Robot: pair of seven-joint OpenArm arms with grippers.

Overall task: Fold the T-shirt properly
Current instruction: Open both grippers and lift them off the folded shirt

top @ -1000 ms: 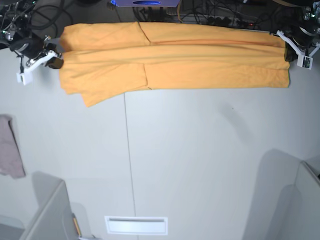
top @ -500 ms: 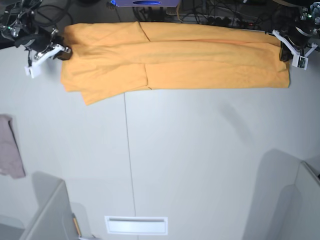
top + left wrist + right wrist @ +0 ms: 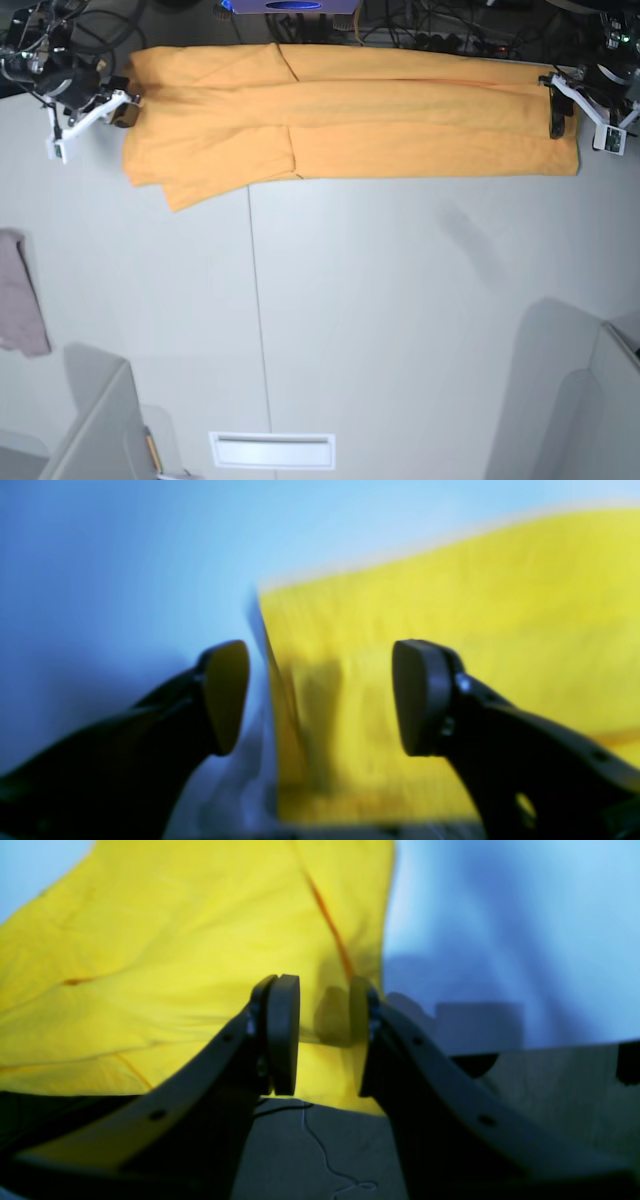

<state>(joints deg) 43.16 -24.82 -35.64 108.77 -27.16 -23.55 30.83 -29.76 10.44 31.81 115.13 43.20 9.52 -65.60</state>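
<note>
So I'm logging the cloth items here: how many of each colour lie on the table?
Orange-yellow T-shirt: 1
Pinkish-grey cloth: 1
Total: 2

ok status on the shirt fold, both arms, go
Left gripper open at the T-shirt's hem end, right gripper part open at the sleeve end. T-shirt folded into a long band at the table's far edge. Path unobstructed.
</note>
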